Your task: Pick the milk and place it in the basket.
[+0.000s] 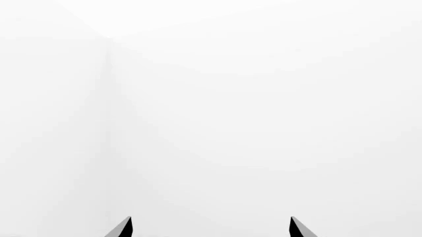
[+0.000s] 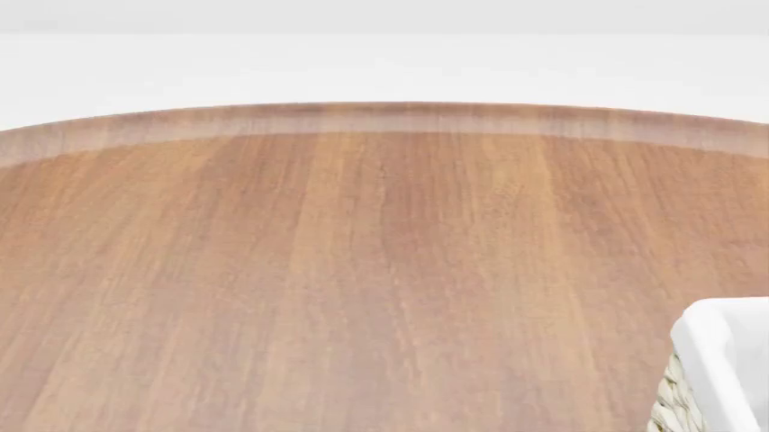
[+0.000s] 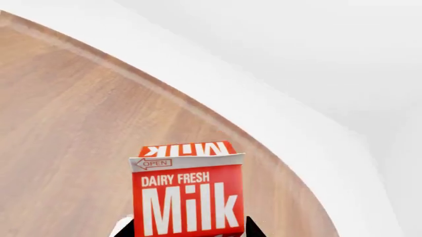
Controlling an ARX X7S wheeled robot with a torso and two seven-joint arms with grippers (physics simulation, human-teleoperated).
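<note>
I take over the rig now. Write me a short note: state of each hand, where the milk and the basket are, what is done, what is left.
Left hand: open, empty, facing a blank white background.
Right hand: a finger on either side of the milk; the carton looks held, above the wooden table.
Basket: only one corner shows in the head view, at the table's near right. The milk does not show in that view.
Done: the milk appears picked.
Left: carry it over the basket and release it inside.

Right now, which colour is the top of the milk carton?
Red, with white lettering on the milk; it shows best in the right wrist view.
</note>
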